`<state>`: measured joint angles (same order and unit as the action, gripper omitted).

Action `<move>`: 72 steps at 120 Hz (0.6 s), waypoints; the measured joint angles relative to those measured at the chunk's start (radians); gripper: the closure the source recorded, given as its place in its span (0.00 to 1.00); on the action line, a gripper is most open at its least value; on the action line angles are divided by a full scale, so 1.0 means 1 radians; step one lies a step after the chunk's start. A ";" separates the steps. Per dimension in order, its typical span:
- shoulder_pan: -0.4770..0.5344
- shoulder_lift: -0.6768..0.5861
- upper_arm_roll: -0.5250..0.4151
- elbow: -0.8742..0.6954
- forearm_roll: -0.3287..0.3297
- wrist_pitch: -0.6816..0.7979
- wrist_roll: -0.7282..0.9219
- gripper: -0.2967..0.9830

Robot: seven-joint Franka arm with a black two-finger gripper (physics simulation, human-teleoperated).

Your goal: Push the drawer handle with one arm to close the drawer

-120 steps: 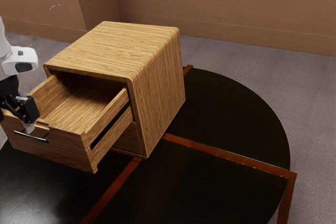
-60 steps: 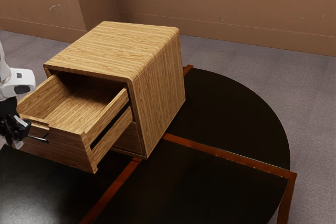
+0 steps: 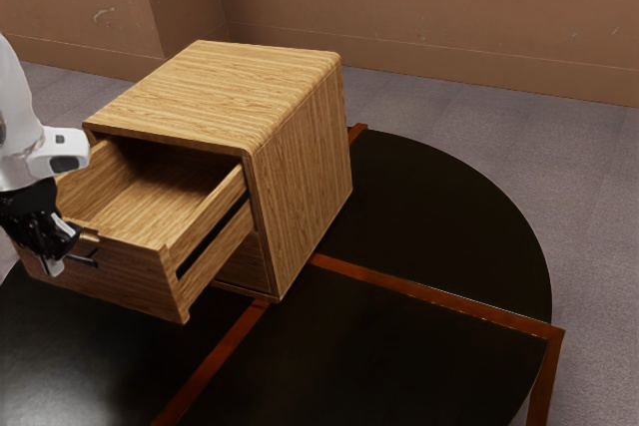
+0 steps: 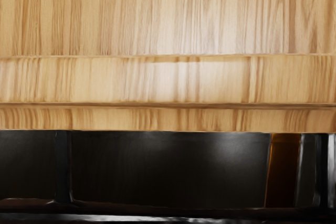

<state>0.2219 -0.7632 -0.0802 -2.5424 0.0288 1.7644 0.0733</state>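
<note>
Dark tabletop [image 3: 429, 216] lies below the drawer [image 3: 130, 278], at whose front we hold our gripper [image 3: 58, 254], clenched or not we cannot tell, likely to push the handle [image 3: 86, 259].

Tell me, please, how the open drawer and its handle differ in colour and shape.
The drawer is brown wood with a clear grain, while the handle is black and glossy. The drawer is a broad box, open at the top, whereas the handle is a slim bar. What they share: both stand out in front of the cabinet, the handle being on the drawer's front.
</note>
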 joint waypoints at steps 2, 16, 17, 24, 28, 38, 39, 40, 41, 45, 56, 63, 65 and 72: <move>0.000 0.005 -0.001 0.003 -0.001 0.003 0.001 0.83; -0.001 0.036 -0.015 0.037 -0.017 0.017 0.004 0.83; -0.001 0.041 -0.016 0.042 -0.018 0.018 0.004 0.83; -0.001 0.070 -0.027 0.068 -0.024 0.022 0.006 0.83; -0.001 0.086 -0.032 0.082 -0.026 0.024 0.007 0.83; 0.000 0.139 -0.037 0.124 -0.029 0.028 0.009 0.83; 0.000 0.144 -0.037 0.127 -0.029 0.028 0.009 0.83; 0.000 0.149 -0.037 0.131 -0.029 0.028 0.009 0.83; 0.000 0.153 -0.037 0.134 -0.030 0.029 0.009 0.83; 0.001 0.168 -0.037 0.145 -0.030 0.030 0.010 0.83; 0.006 0.193 -0.035 0.163 -0.026 0.035 0.012 0.83; 0.005 0.211 -0.034 0.182 -0.024 0.037 0.013 0.83; 0.004 0.217 -0.034 0.189 -0.024 0.038 0.013 0.83; 0.001 0.239 -0.034 0.209 -0.023 0.039 0.014 0.83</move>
<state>0.2226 -0.5240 -0.1138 -2.3338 0.0056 1.8034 0.0871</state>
